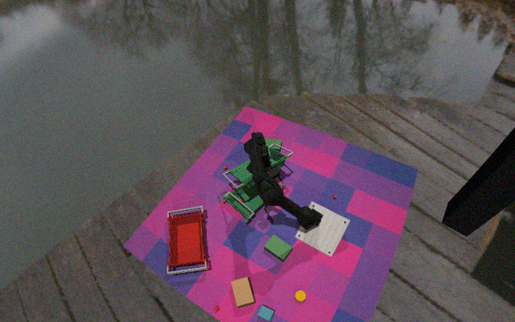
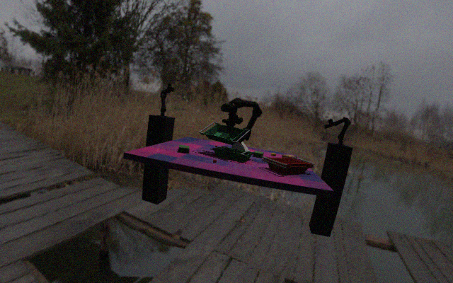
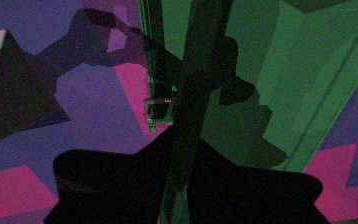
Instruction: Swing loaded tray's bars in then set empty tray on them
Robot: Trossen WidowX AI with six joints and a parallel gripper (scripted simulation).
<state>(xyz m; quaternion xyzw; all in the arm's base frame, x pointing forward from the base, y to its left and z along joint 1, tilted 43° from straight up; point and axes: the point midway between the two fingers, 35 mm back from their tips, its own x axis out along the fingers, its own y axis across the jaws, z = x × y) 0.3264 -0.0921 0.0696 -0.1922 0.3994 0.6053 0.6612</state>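
Observation:
My gripper [image 2: 231, 126] [image 3: 178, 131] is shut on one long wall of the empty green tray [image 1: 242, 171] [image 2: 223, 131] [image 3: 290, 100]. It holds this tray in the air, above and partly over the loaded tray; the held tray looks tipped. Its wire bars stick out at its ends. The loaded green tray [image 1: 255, 202] [image 2: 230, 153] [image 3: 152, 60] stands on the table. Its near bar lies in across its top in the top view. Its other bar and most of its small red blocks are hidden there under the held tray and the arm.
A red tray [image 1: 186, 241] [image 2: 288, 166] with wire bars stands at the table's left in the top view. A white board [image 1: 330, 233] lies by the arm's base. A green block [image 1: 278, 247], a tan block [image 1: 243, 291], a teal block [image 1: 265, 312] and a yellow disc [image 1: 300, 295] lie around.

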